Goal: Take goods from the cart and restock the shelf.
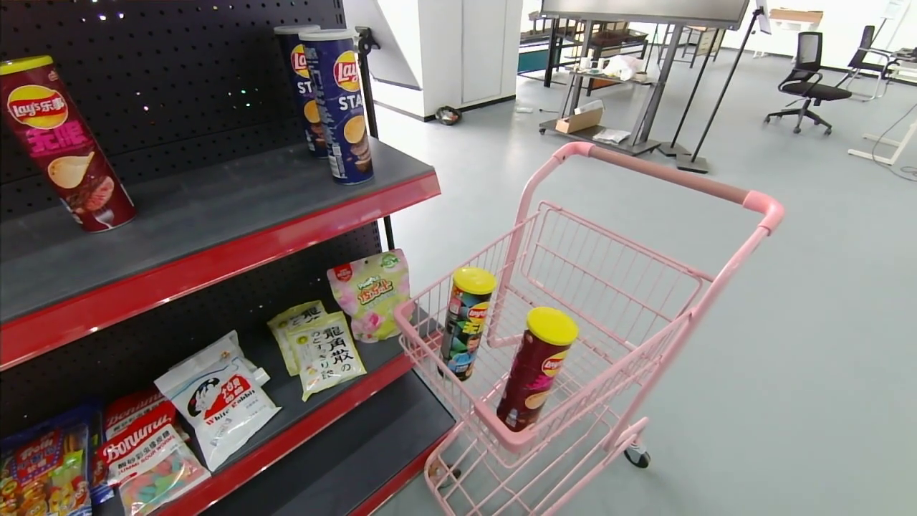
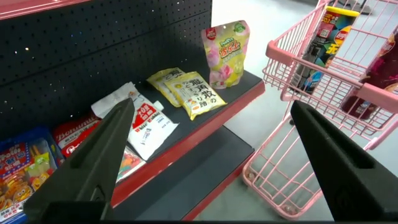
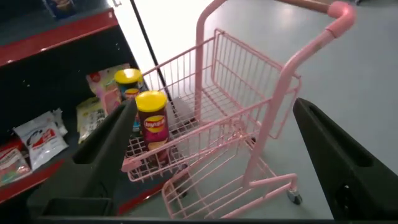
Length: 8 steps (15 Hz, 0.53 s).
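So, step: a pick from the cart, apparently not yet begun
Cart (image 1: 666, 173): parked just beside the shelf (image 1: 215, 208)
Maroon can (image 1: 534, 380), dark can (image 1: 466, 330): stood upright in the cart
Left gripper (image 2: 211, 109): spread wide, empty
Right gripper (image 3: 212, 106): spread wide, empty, facing the cart
Next move: likely called for a descent past the wire rim onto one can
In the way: wire walls, blue cans (image 1: 344, 107) at the shelf's end

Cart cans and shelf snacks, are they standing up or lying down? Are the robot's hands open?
Dark red can in cart: standing, lid on.
Black can in cart: standing, lid on.
Blue cans on top shelf: standing.
Red can on top shelf: standing, lid on.
Pink bag: propped upright.
Left gripper: open.
Right gripper: open.
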Motion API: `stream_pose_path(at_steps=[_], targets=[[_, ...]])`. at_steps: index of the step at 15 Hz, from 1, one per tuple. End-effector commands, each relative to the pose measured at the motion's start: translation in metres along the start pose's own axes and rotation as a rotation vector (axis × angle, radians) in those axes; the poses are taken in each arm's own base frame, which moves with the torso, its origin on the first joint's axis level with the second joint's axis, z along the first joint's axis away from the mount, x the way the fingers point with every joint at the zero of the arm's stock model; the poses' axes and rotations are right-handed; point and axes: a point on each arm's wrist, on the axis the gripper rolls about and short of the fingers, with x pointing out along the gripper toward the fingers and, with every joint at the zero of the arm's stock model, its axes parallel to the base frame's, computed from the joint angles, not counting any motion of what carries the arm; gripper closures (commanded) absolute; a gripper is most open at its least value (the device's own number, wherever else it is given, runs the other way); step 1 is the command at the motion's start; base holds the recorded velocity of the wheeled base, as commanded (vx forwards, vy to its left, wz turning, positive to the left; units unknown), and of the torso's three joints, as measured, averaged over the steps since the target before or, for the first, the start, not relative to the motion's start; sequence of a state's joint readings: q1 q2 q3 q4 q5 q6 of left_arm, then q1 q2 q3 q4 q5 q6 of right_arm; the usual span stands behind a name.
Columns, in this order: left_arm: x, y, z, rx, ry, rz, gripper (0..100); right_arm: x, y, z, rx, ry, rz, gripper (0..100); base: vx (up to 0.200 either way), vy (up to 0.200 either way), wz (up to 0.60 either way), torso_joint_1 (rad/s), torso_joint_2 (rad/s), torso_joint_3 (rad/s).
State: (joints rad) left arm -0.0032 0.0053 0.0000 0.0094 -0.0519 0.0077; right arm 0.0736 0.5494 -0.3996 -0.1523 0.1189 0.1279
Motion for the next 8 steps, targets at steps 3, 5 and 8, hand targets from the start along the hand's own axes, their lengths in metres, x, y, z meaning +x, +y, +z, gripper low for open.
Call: stream_pose_path(at_steps=[3,5,8], targets=[[0.000,0.000,0.000,0.002,0.001,0.000,0,0.199,0.027,-0.077,0.002,0.421,0.430,0,0.000,0.000,0.00,0.000,0.00,0.000],[0.000,0.000,0.000,0.002,0.001,0.000,0,0.226,0.029,-0.107,-0.041,0.439,0.467,0,0.000,0.000,0.00,0.000,0.00,0.000],[0.000,0.000,0.000,0.003,0.001,0.001,0,0.229,0.035,-0.114,-0.036,0.451,0.547,0,0.000,0.000,0.00,0.000,0.00,0.000]])
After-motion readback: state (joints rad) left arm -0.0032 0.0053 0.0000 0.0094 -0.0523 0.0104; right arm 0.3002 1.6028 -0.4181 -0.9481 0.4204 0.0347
